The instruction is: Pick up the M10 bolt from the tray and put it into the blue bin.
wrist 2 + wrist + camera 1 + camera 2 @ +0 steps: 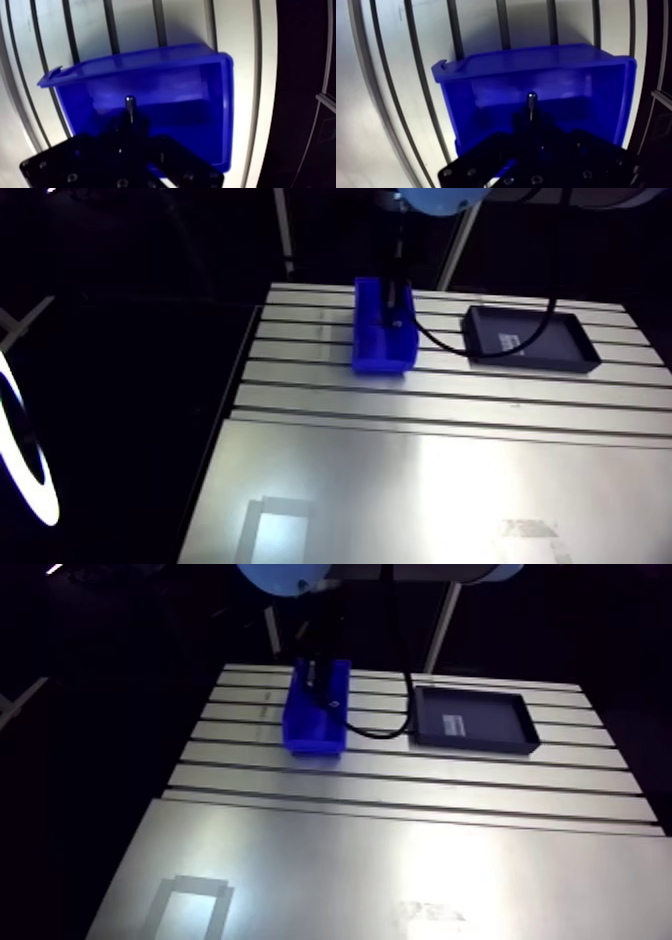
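The slotted aluminium table is carrying, on its far half, the open-topped blue plastic bin. Above that bin's hollow the black two-finger gripper is hanging. Its fingers are pressing together on the slim grey metal M10 bolt, and the bolt's end is sticking out over the bin's inside. Beside the bin, not touching it, the shallow black rectangular tray is sitting flat on the table.
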